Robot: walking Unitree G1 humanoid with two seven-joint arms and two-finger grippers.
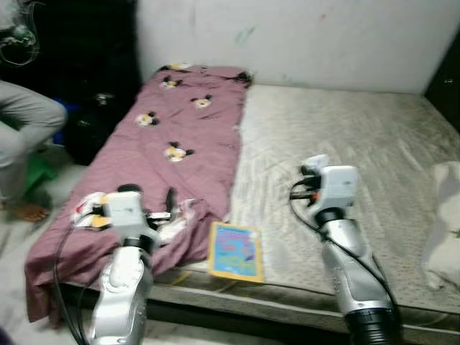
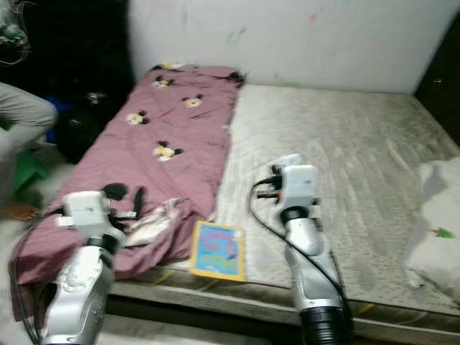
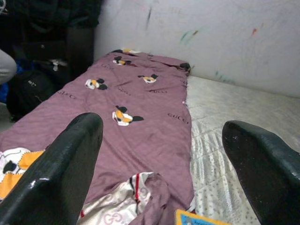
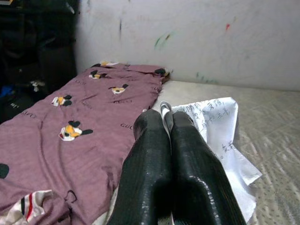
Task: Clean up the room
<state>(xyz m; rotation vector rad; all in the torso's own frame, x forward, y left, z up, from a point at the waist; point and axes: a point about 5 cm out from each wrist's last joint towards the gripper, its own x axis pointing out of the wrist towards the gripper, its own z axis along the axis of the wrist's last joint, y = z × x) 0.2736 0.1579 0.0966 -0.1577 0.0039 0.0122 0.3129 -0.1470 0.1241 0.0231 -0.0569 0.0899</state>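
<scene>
My left gripper (image 3: 161, 140) is open and hovers over the near end of a purple blanket (image 1: 187, 136) with cartoon mouse prints, where the fabric is bunched. Its black fingers (image 1: 170, 198) point along the bed. My right gripper (image 4: 166, 119) is shut on a white sheet of paper (image 4: 218, 122) with handwriting. It holds the paper (image 1: 314, 164) well above the bare mattress (image 1: 359, 144). A colourful book (image 1: 235, 251) lies flat at the mattress's front edge, between the two arms.
A white cloth or pillow (image 1: 445, 223) lies at the right edge of the mattress. A person's leg (image 1: 25, 118) and a black bag (image 1: 90, 129) are on the floor to the left. A white wall (image 1: 302, 36) stands behind the bed.
</scene>
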